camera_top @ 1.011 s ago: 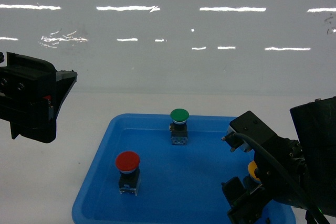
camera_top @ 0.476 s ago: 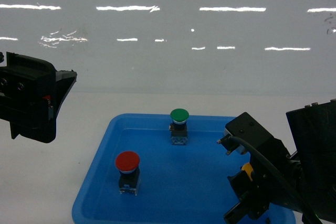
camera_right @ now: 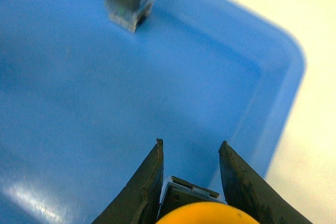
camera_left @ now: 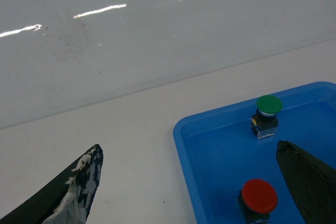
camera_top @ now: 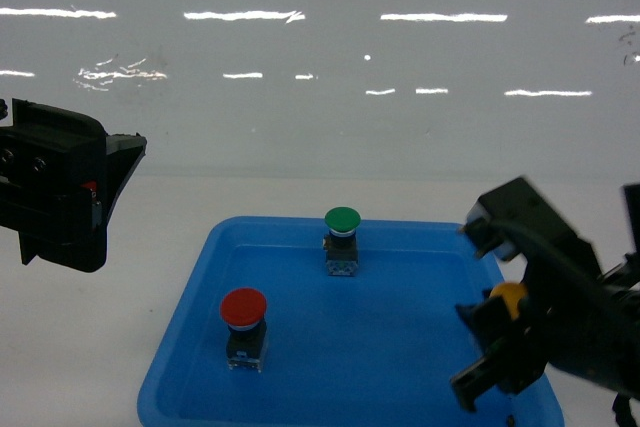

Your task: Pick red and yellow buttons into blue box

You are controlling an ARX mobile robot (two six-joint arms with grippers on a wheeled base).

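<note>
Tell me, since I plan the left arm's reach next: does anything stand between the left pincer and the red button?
Nothing visible does. The left pincer hangs open high to the left of the red button, which stands alone on the blue tray; the green button stands farther back.

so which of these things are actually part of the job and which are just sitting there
Part of the job:
- yellow button, held in the right gripper
- red button, standing in the shallow blue tray

Just there:
- green button in the same tray
- left gripper, open and empty

The blue box is not in view.
</note>
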